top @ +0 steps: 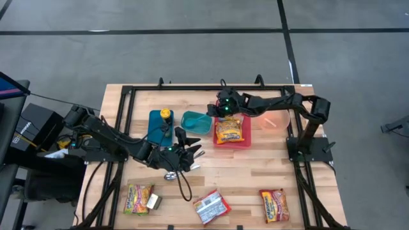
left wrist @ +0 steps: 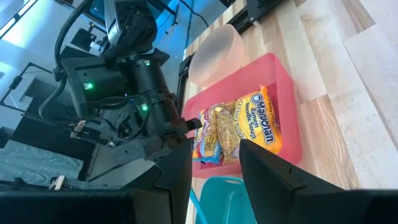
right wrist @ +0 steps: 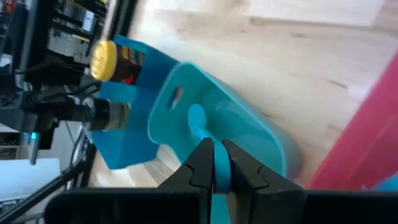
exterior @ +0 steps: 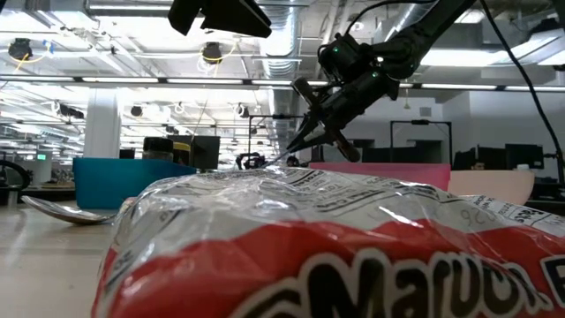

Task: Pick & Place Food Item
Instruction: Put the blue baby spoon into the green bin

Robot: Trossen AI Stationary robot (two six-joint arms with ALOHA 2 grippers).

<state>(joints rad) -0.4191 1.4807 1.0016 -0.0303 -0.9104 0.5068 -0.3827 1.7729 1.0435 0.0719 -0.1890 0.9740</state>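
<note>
5 noodle pkts (top: 230,130), 2 bowls (top: 195,121), 2 trays (top: 246,142)

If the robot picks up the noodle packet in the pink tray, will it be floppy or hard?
Probably a bit of both. The noodle packet in the pink tray has a thin, shiny, crinkly wrapper, so it may slip and crackle. The lumpy block showing inside looks stiff and could crack if squeezed. It likely weighs little for its size.

The noodle packet (left wrist: 239,129) in the red tray (left wrist: 287,87) reads "Maruchan Ramen Noodle Soup". The near packet (exterior: 353,247) shows "Maruc", partly cut off. Other labels are unreadable.
</note>
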